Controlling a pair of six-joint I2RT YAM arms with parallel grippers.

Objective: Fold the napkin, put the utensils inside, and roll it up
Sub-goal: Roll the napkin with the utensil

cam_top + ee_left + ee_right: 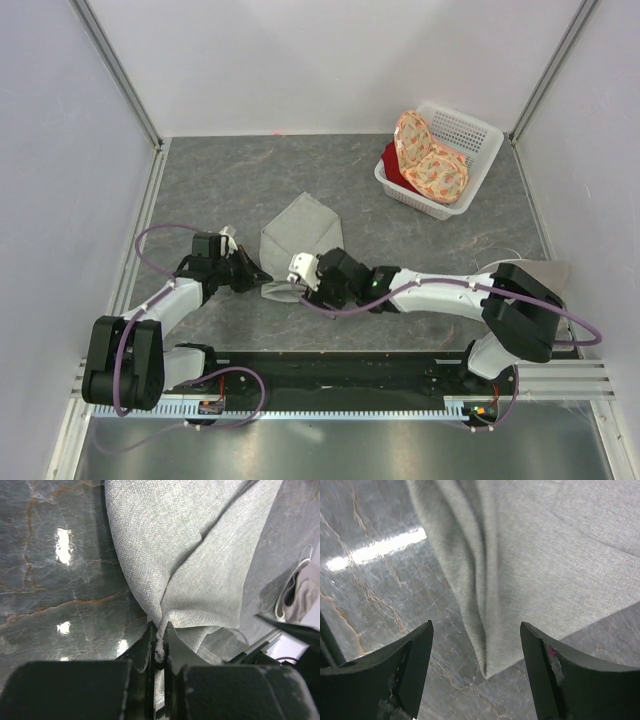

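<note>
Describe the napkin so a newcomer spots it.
On the grey marble table, look at the near middle. The napkin is the sage-grey cloth with an edge pinched in the left gripper. Unlike the orange floral cloths in the white basket, it is plain.

Can't read a single thing here. No lettering, brand, number or sign legible on the napkin [300, 232], the white basket [468, 127] or the table [220, 180].

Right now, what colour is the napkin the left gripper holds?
The napkin is plain sage-grey, unpatterned; the left wrist view shows it best.
</note>
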